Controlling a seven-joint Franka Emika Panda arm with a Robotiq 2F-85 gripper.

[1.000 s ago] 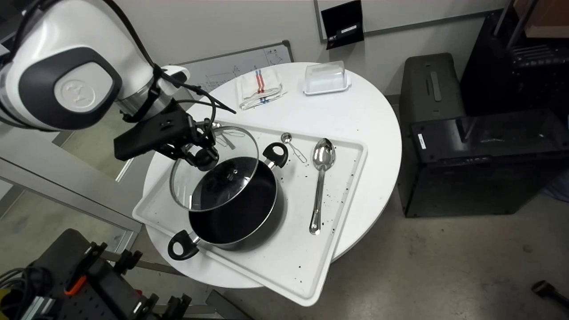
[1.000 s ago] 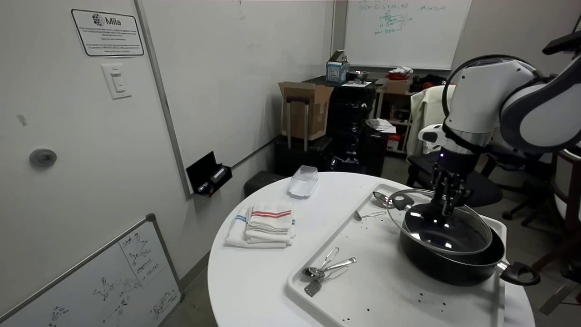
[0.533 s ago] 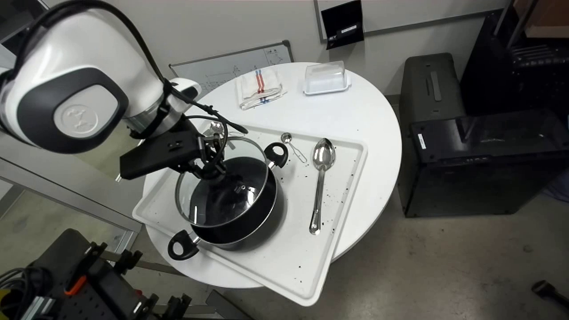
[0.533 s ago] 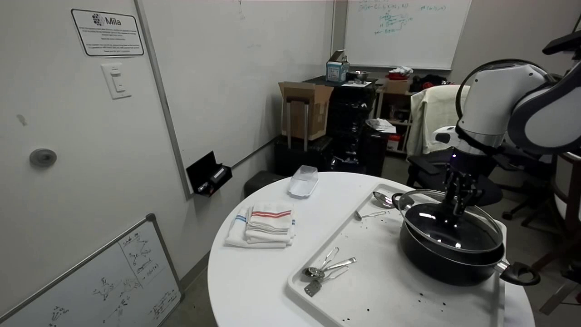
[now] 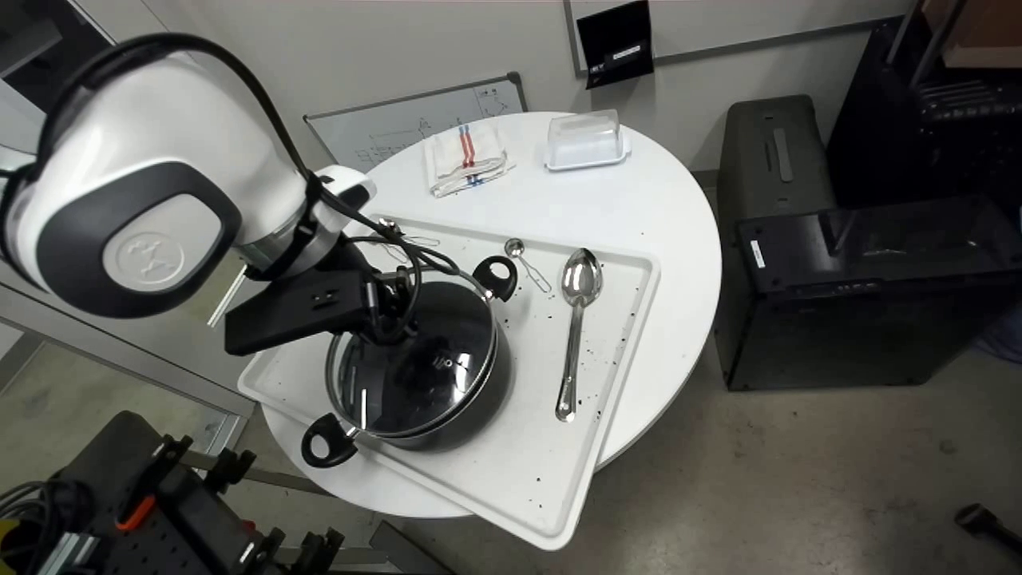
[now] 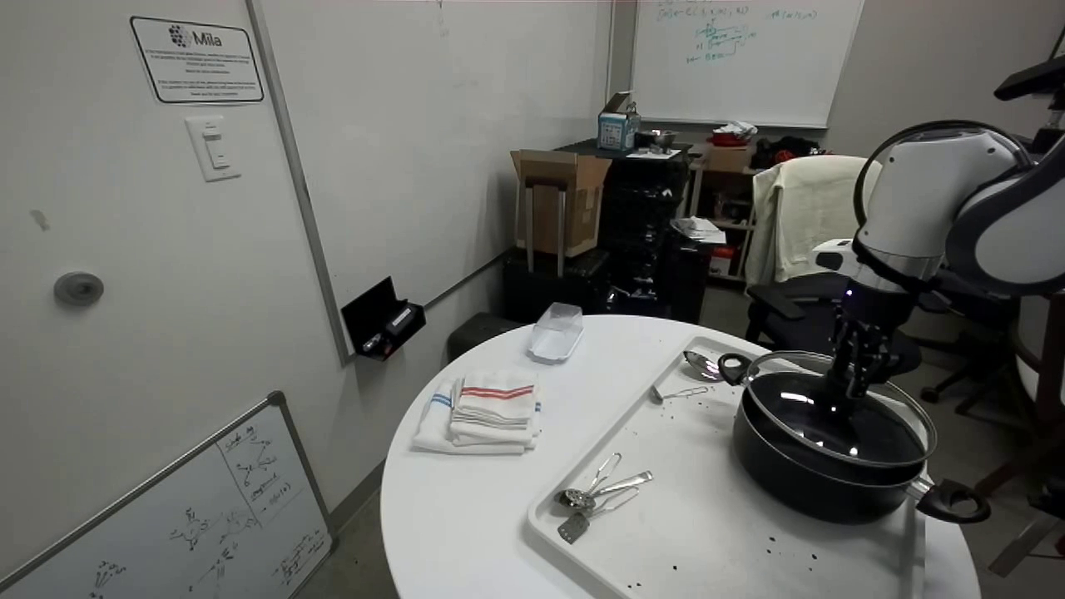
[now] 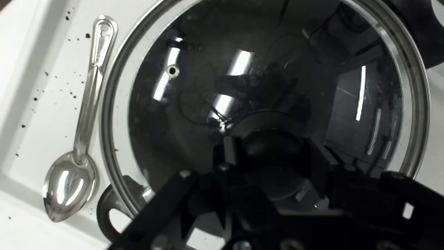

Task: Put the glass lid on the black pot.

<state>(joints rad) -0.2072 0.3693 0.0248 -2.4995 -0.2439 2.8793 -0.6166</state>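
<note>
Gripper (image 7: 274,152) is pinched onto the dark knob (image 7: 272,144), so the glass lid (image 7: 263,90) is held right over the black pot (image 6: 819,495), lower right of an exterior view; whether the two touch can't really be told. Big silver spoon (image 7: 85,114) can be spotted on the white tray (image 7: 52,114), left side of the wrist view.

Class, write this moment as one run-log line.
tool: gripping lid by knob | lid: above pot, not yet seated | big spoon: on tray
</note>
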